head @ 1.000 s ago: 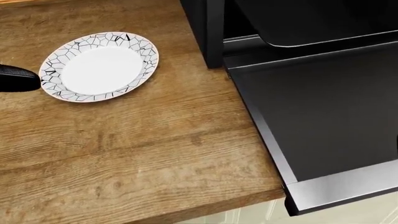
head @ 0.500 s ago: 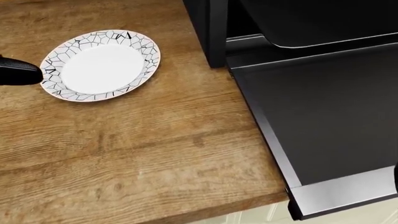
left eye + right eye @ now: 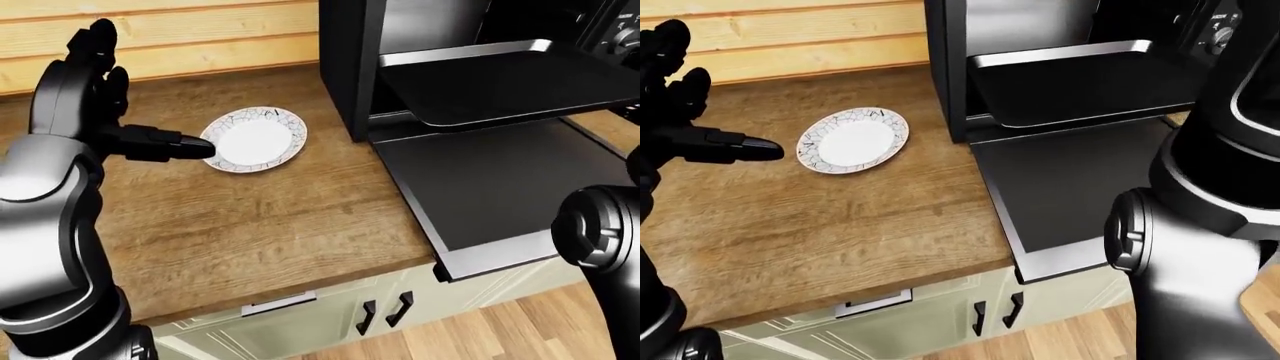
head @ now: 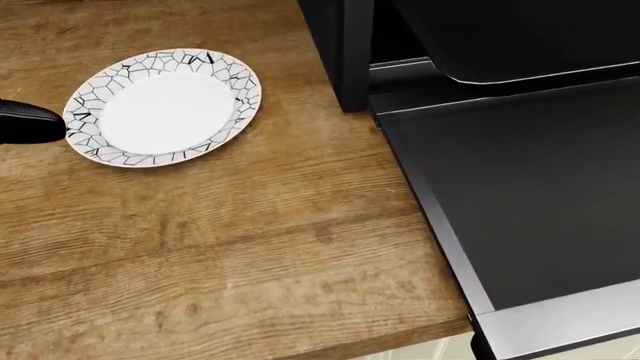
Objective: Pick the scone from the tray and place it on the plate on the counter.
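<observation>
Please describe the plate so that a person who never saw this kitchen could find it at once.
Start at the black oven with its door folded down, then look to its left in the left-eye view along the wooden counter. The plate lies there alone: round, white in the middle, rimmed with black cracked lines, empty.

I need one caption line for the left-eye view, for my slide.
Left hand open beside the empty plate on the counter; oven door down, dark tray pulled out.

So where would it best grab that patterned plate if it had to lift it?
Probably by the rim on the head view's left. The plate lies flat on the counter, so only its thin rim offers an edge, and the open left robot hand hovers just beside that side.
</observation>
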Motion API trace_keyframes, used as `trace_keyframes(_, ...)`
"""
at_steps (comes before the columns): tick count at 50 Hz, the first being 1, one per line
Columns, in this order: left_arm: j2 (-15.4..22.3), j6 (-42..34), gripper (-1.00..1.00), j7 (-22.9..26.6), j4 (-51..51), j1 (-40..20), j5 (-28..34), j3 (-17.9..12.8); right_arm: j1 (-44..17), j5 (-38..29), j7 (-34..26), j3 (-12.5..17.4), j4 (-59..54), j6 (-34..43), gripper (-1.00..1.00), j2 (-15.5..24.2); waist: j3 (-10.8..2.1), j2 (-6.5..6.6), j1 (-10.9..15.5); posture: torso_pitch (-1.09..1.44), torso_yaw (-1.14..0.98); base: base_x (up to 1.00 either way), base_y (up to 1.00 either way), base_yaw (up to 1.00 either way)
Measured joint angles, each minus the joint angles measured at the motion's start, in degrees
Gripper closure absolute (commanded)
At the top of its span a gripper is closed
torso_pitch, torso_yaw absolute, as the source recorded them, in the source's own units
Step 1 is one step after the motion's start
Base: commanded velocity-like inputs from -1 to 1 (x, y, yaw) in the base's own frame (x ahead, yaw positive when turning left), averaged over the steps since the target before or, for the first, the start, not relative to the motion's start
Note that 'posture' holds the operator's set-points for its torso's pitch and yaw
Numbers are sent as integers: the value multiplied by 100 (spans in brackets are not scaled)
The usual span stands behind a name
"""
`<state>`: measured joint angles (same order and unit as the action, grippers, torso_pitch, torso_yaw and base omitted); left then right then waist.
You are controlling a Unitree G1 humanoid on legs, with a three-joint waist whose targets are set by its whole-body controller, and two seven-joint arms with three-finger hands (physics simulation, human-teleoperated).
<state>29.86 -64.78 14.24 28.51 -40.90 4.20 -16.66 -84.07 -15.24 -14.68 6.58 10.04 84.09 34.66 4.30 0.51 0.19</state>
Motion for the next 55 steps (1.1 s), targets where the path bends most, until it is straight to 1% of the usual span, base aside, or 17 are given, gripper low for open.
trace_keyframes(6,-5,7,-100,-4,10,-60,-26,-16,-65,-17,-285,-132,527,569,100,-29,18,19,-4,0,0,0,0,0)
trace_keyframes(9,16,-31,-100,-10,37,-75,-39,-23,-78,-12,-379,-147,782,811,100,-72,24,28,-5,0,0,0,0,0)
trace_keyframes(16,28,-15,-100,-32,-55,-141,-48,20,-11,-80,-671,-46,1011,841,100,-245,32,41,-13,0,0,0,0,0)
trace_keyframes(19,23,-16,-100,-32,-42,-128,-49,21,-85,-296,-949,26,934,841,100,-376,39,57,-23,0,0,0,0,0)
trace_keyframes(21,23,-14,-100,-30,-42,-127,-52,27,-145,-561,-1228,11,905,841,100,-449,42,65,-28,0,0,0,0,0)
trace_keyframes(24,9,18,-100,-35,-49,-96,-52,14,-245,-1191,-1824,-19,866,841,100,-654,41,79,-44,0,0,0,0,0)
trace_keyframes(27,-4,43,-100,-43,-69,-76,-56,7,-323,-2178,-2744,-52,787,841,100,-926,43,87,-60,0,0,0,0,0)
trace_keyframes(29,-1,40,-100,-42,-44,-50,-60,-4,-388,-3098,-3617,-84,692,841,100,-1141,51,98,-74,0,0,0,0,0)
trace_keyframes(31,-2,36,-100,-43,-25,-36,-62,-13,-474,-4166,-4606,-86,564,841,100,-1389,61,114,-86,0,0,0,0,0)
trace_keyframes(32,-2,41,-100,-48,-34,-34,-59,-14,-543,-4755,-5164,-22,467,841,100,-1566,67,126,-95,0,0,0,0,0)
trace_keyframes(35,-14,70,-100,-62,-83,-49,-55,23,-666,-6474,-6827,62,268,841,100,-1927,73,150,-113,0,0,0,0,0)
trace_keyframes(36,-15,78,-100,-65,-100,-48,-52,35,-651,-6913,-7205,57,295,841,100,-2047,68,156,-123,0,0,0,0,0)
trace_keyframes(37,-19,82,-100,-66,-113,-50,-50,42,-620,-7232,-7456,32,355,841,100,-2162,65,165,-130,0,0,0,0,0)
trace_keyframes(40,-36,88,-100,-70,-114,-51,-46,44,-537,-7725,-7749,12,496,841,100,-2565,56,208,-145,0,0,0,0,0)
trace_keyframes(44,-53,77,-100,-65,-29,-29,-65,-1,-374,-7933,-7782,-64,609,841,100,-2880,55,253,-152,0,0,0,0,0)
trace_keyframes(49,-99,9,-100,-108,17,-17,-134,-112,-260,-8014,-7782,-165,723,841,100,-3058,55,292,-155,0,2,0,0,0)
trace_keyframes(55,-69,-58,-100,-167,42,19,-228,-92,-285,-8031,-7782,-207,743,841,100,-3233,45,321,-119,0,5,0,0,0)
